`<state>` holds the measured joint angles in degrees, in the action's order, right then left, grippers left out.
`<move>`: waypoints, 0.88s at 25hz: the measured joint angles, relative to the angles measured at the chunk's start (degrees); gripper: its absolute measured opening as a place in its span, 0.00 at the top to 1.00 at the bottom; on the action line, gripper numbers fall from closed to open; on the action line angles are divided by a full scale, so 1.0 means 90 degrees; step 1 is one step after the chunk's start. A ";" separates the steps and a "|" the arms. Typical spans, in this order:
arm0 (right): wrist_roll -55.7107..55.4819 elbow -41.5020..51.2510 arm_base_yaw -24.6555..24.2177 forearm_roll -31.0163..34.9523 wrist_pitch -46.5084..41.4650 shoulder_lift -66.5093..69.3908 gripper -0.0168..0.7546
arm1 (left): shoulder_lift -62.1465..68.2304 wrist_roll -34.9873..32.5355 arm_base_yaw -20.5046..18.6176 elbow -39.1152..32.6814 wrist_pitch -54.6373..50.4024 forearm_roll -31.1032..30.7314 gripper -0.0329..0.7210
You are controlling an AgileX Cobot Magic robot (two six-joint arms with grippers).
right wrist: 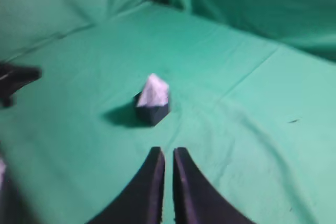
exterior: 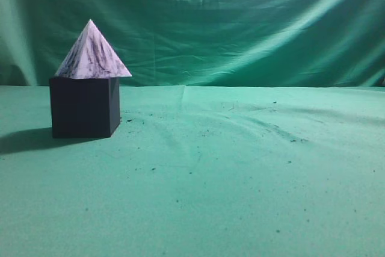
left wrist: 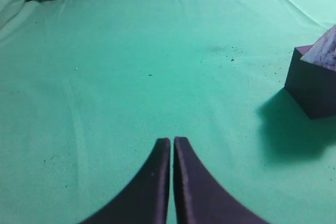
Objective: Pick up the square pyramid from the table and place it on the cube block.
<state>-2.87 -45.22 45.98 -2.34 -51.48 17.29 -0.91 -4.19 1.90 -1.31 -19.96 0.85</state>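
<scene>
The marbled square pyramid (exterior: 92, 53) sits upright on top of the dark cube block (exterior: 84, 107), at the left of the green table (exterior: 240, 173). Neither gripper shows in the exterior view. In the left wrist view my left gripper (left wrist: 171, 140) is shut and empty above bare cloth, with the cube block (left wrist: 314, 86) and a corner of the pyramid (left wrist: 326, 51) at the right edge. In the right wrist view my right gripper (right wrist: 167, 151) is shut and empty, well short of the cube block (right wrist: 153, 112) bearing the pyramid (right wrist: 154, 91).
A green cloth backdrop (exterior: 240, 22) hangs behind the table. A dark part of the other arm (right wrist: 13, 80) shows at the left edge of the right wrist view. The cloth has small dark specks and shallow folds.
</scene>
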 joint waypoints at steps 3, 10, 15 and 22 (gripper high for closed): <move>0.0000 0.0927 -0.0873 -0.0159 0.1082 -0.0479 0.88 | 0.0000 0.0000 0.0000 0.0000 0.0000 0.0000 0.96; 0.0000 0.3179 -0.2932 -0.0385 0.3077 -0.1573 0.88 | 0.0000 0.0000 0.0000 0.0000 0.0000 0.0000 0.96; 0.0000 0.4397 -0.3861 -0.0385 0.3446 -0.1977 0.88 | 0.0000 0.0000 0.0000 0.0000 0.0000 0.0000 0.96; 0.0000 0.5187 -0.4424 -0.0385 0.3484 -0.1977 0.88 | 0.0000 0.0000 0.0000 0.0000 0.0000 0.0000 0.96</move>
<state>-2.87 1.46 6.16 -5.80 -20.12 -0.50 -0.91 -4.19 1.90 -1.31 -19.96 0.85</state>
